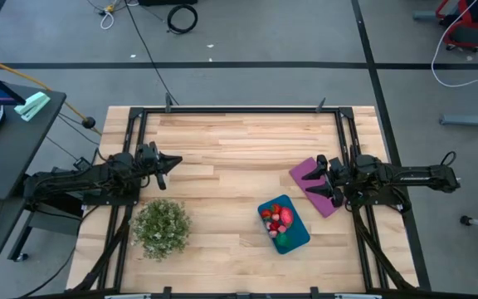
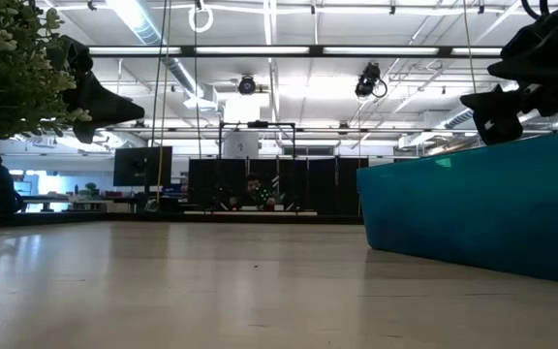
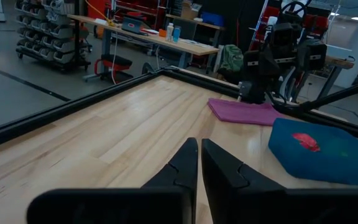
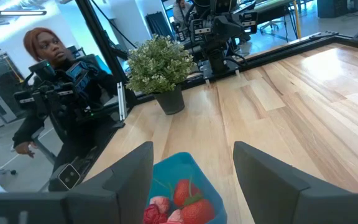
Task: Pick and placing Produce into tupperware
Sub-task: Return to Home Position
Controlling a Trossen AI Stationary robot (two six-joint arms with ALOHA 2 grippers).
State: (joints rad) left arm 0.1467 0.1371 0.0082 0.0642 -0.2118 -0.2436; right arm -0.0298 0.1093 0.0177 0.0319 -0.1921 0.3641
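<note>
The teal tupperware point(image 1: 285, 224) sits flat on the table near its near-right part, also in the low view point(image 2: 482, 204). The produce point(image 1: 277, 218) lies inside it: several red pieces, a pinkish one and a green one point(image 1: 282, 239), seen close in the right wrist view point(image 4: 188, 202). My right gripper point(image 1: 326, 180) hangs open above the purple rectangle point(image 1: 309, 173), just to the far right of the container, touching nothing point(image 4: 192, 152). My left gripper point(image 1: 175, 162) is shut and empty over the table's left part point(image 3: 199, 155).
A bushy green plant clump point(image 1: 162, 226) stands near the table's near-left part. The purple rectangle lies flat under the right gripper. A dark frame rail point(image 1: 247, 110) borders the table. A person point(image 4: 48, 81) sits beyond the table's left side. Bare wood lies between the arms.
</note>
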